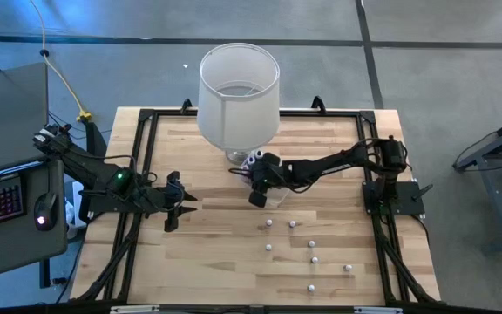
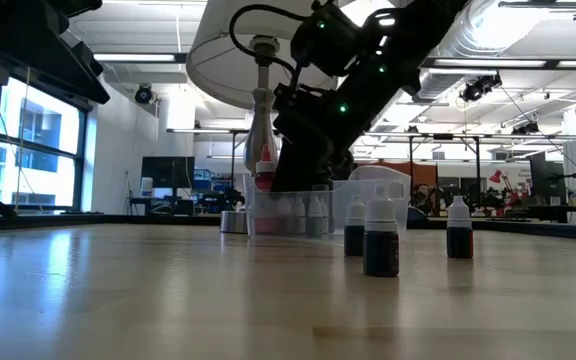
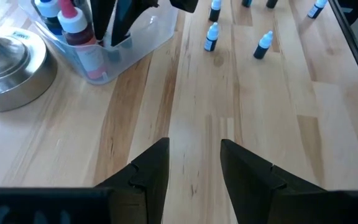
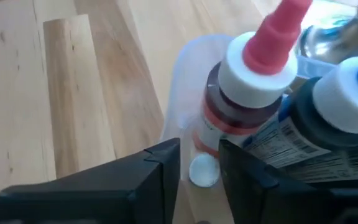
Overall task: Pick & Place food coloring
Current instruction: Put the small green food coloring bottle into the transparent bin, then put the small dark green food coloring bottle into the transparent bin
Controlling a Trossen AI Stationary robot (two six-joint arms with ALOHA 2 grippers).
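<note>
Right claw (image 4: pixel 199 163) over tub (image 3: pixel 135 43), fingers parted, small bottle (image 4: pixel 204 170) between them: drop-off step. Left claw (image 3: pixel 194 163) open, idle above tabletop (image 1: pixel 225 253). Next, likely lift clear and fetch another.

We see two dark, matte arms w/ blocky joints. Left arm (image 1: pixel 103 179) carries a small green LED and black cables along its links. Right arm (image 1: pixel 338 161) has looping black cables; green LEDs show in low view. Left gripper (image 3: pixel 194 177) fingers (image 3: pixel 151 171) are black, angular, wedge-shaped; right gripper (image 4: pixel 199 171) looks the same.
</note>
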